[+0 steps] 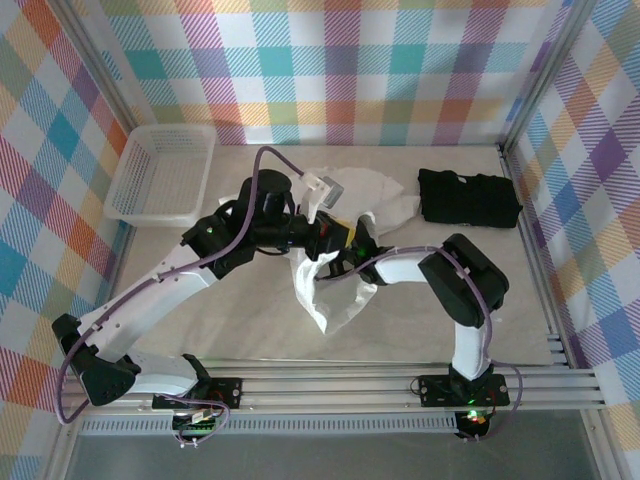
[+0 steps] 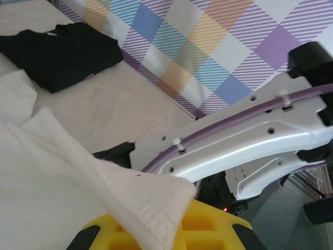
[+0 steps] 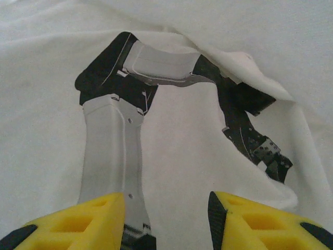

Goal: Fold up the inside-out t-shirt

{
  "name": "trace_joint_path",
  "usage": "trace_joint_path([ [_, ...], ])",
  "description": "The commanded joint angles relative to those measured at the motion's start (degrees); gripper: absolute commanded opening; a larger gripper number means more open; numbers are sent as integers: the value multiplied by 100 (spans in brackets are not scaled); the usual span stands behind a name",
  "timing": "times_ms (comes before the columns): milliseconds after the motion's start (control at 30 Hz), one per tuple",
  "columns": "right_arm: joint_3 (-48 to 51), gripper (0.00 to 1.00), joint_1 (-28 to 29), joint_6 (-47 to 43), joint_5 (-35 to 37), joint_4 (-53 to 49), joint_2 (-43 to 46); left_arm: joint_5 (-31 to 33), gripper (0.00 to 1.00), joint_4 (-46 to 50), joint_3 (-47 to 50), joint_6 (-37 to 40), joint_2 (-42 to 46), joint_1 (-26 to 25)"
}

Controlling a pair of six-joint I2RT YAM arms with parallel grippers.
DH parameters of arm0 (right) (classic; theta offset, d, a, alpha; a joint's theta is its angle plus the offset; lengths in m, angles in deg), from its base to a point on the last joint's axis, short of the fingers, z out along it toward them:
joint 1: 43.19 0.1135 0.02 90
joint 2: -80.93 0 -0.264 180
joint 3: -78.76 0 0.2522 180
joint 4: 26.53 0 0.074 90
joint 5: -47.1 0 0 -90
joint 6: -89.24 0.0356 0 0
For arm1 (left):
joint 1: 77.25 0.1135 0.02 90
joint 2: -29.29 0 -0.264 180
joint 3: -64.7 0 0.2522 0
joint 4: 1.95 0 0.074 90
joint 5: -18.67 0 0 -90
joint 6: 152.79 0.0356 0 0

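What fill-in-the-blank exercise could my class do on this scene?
1. The left pincer is shut on the ____ t-shirt.
2. The right pincer is ____ and holds nothing.
3. The folded garment is ____ in colour.
4. The basket stands in the table's far ____ corner.
Missing words: white; open; black; left.
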Motion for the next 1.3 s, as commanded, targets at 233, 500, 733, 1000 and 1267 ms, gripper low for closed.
trace_joint_path([
  [233,-942,54,12,-698,375,-1184,-414,-340,0,-119,-299,51,262,-165],
  [500,-1878,60,-239,-1142,294,-1791,-955,-359,0,-120,-301,103,631,-167],
  [733,-2710,69,-441,-1339,6,-2290,-1381,-138,0,-42,-354,201,809,-162],
  [1000,-3654,75,-597,-1393,-144,-3165,-2058,159,0,-140,-537,259,972,-170],
  [1267,-4732,68,-737,-991,-992,-4823,-2791,1396,0,-793,-218,268,1343,-167],
])
